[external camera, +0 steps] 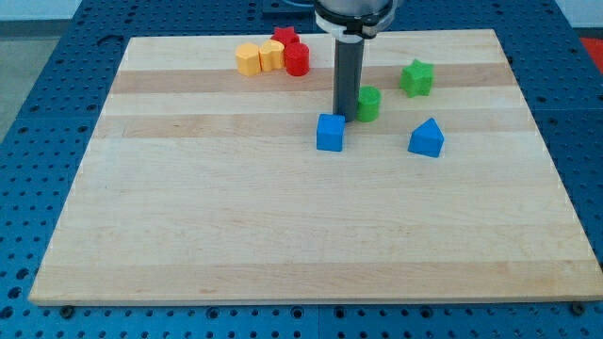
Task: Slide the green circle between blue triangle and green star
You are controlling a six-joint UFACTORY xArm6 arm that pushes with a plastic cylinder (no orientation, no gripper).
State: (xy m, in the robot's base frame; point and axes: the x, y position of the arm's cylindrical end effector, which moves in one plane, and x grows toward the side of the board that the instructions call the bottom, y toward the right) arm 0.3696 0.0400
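Camera view shows you my tip [347,117], without jaws, touching the green circle's [368,104] left side, upper centre. One green star [415,77], one blue triangle [426,138], one blue cube [330,132], two yellow blocks [258,57], two red blocks [292,52].

The board [283,217] is pale wood with a faint lengthwise grain and slightly darker bands, set on a blue perforated surface [57,56]. The green circle [369,104] and the green star [416,78] share one bright green. The blue triangle [426,138] and the blue cube [331,133] are the same mid blue. Two yellow blocks [258,57] — shapes unclear — lie beside a red cylinder [297,59] and a red star [285,38]. My tip [348,117] is dark grey.
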